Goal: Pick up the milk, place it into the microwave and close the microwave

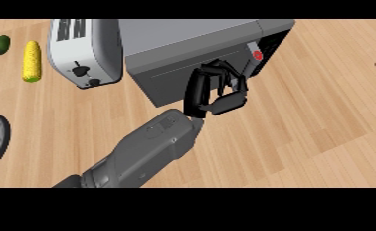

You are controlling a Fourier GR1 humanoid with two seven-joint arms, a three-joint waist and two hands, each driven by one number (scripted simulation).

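A grey forearm (140,153) rises from the lower edge of the head view, nearest of all, and ends in a black hand (213,88) set against the front of the microwave (198,51). From the view alone I cannot say for certain which arm it is; it enters left of centre, so I take it for the left hand. Its fingers are curled and drawn together against the microwave's door, with nothing visibly held between them.

The door looks shut or nearly shut, flush with the grey body. The milk is nowhere to be seen; I judge it is already inside, though the view cannot confirm that. If so, only pressing the door fully home remains.

A white toaster (82,51) stands just beside the microwave, a corn cob (31,60) lies farther left on the wooden counter (308,125).
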